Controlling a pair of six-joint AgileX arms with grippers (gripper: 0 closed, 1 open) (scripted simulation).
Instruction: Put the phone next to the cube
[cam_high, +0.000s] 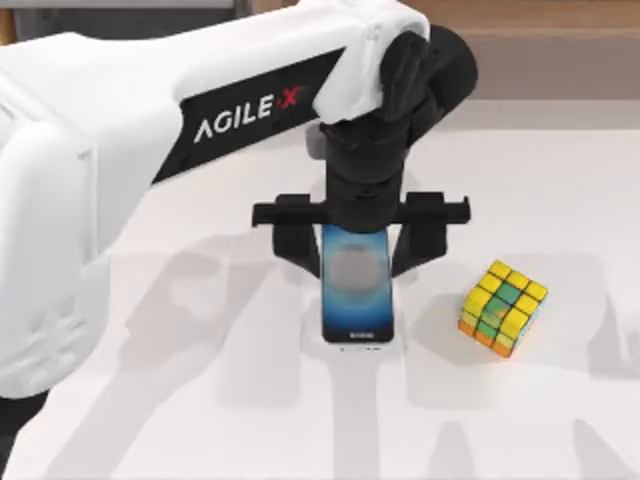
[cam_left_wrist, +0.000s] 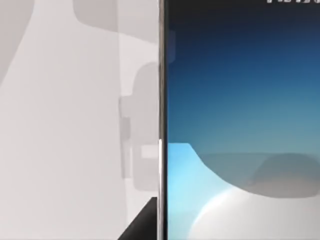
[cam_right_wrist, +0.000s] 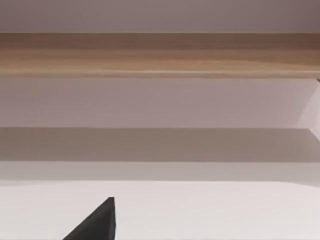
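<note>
The slim rectangular phone (cam_high: 355, 290) had a glossy glass-like blue-grey screen and a thin shiny metallic rim. The small yellow, green and orange cube (cam_high: 502, 308) looked like smooth plastic. The white table (cam_high: 200, 400) was matt, the left arm's white shell (cam_high: 90, 130) smooth plastic.

Phone (cam_high: 355, 288) lies flat, screen up, near the yellow cube (cam_high: 502, 308)

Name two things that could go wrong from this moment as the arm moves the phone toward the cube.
1. The left tool straddles only the far end of the phone, so the free near end may swing or slip if the hold is loose.
2. The cube sits close on the phone's right, turned corner-on; overshooting sideways could knock it away rather than stop beside it.
</note>
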